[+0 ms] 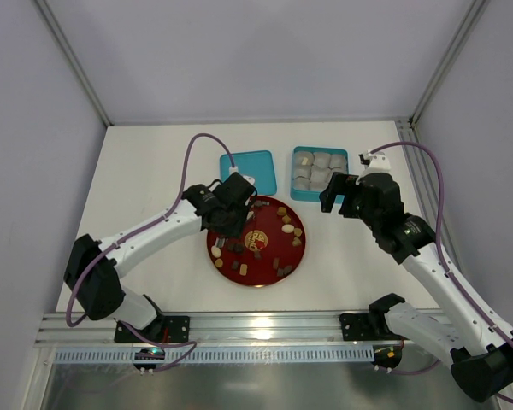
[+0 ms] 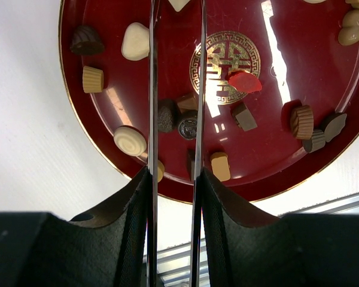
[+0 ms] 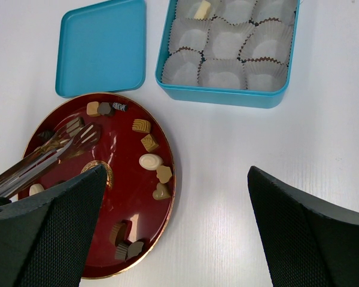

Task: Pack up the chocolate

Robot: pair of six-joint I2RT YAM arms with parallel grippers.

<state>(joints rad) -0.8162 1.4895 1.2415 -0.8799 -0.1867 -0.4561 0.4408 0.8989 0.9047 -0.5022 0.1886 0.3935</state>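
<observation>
A: Left gripper, state?
B: Clamped on tongs. Two metal blades are pinched between the black fingers, nearly parallel, with a narrow gap.

A: Where is it placed?
B: Over the plate, left of centre in the top view. The blades run up the middle of the left wrist frame, across the red surface. Whether a piece is held at the tips cannot be told.

A: Chocolate?
B: Mostly scattered on the plate: cream, tan and dark pieces. One red piece is seen on the lower right edge of the emblem. In the right wrist view the tong tips are seen beside dark pieces at the plate's upper left.

A: Right gripper?
B: Fingers are spread wide, at the lower corners of its own frame. It is held above the table, right of the plate and below the box in that frame.

A: Farther back?
B: The lid is laid flat at upper left, just beside the plate. The box sits at upper right, lined with white cups. One pale piece is seated in the top left cup.
</observation>
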